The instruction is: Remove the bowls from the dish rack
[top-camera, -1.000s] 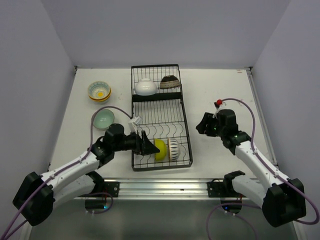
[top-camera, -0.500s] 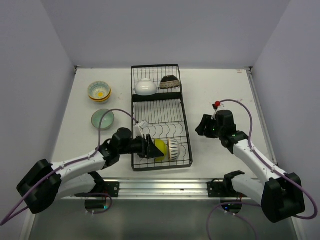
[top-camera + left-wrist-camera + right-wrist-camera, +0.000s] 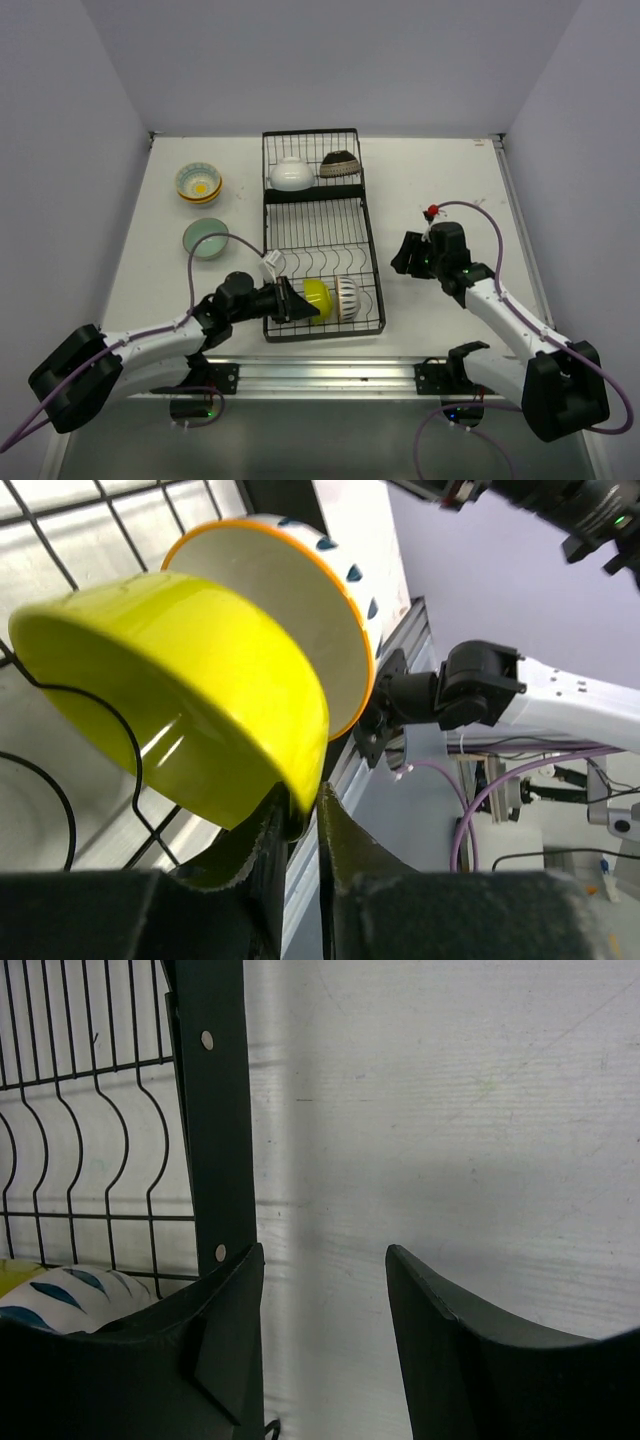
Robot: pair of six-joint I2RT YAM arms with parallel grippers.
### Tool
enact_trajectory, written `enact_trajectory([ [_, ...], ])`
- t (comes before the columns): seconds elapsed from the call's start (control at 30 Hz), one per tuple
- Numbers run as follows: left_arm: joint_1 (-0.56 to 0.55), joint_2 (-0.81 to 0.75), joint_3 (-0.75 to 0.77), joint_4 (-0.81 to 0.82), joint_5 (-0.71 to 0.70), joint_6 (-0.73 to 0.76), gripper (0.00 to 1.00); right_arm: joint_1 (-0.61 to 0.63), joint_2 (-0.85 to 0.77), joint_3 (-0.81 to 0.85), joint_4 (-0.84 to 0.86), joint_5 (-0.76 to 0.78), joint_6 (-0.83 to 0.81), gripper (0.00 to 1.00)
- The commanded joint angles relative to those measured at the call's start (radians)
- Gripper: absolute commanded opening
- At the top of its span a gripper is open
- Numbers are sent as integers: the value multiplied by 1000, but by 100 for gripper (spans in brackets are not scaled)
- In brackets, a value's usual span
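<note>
1. Left claw (image 3: 300, 825): clenched on the rim of the yellow-green bowl (image 3: 170, 680), at lower centre of the top view, over the larger section of the dish rack (image 3: 312, 196).
2. Striped bowl (image 3: 346, 297): on edge, just beside it.
3. Right claw (image 3: 325, 1290): released, over the worktop (image 3: 450, 1110) beside the rack's edge.
4. White bowl (image 3: 291, 173) and dark brown bowl (image 3: 340, 163): in the small section, upper centre.
</note>
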Motion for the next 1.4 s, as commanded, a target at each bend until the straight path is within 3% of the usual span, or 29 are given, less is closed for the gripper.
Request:
enact_trajectory([
  [0.0,-7,-22,-38,104,-69,-62,16,5,8,-9,46,17,-16,56],
  [0.27,-7,-32,-57,137,-112,-89,0,4,19,-10,43,30,-31,57],
  [0.57,-7,-3,-120,260,-158,-116,0,4,19,-13,38,37,-40,57],
  [0.8,-7,-55,-91,321,-152,-30,0,4,36,-12,44,31,-43,57],
  [1.37,-7,-45,-126,561,-163,-15,0,4,37,-10,44,19,-48,57],
])
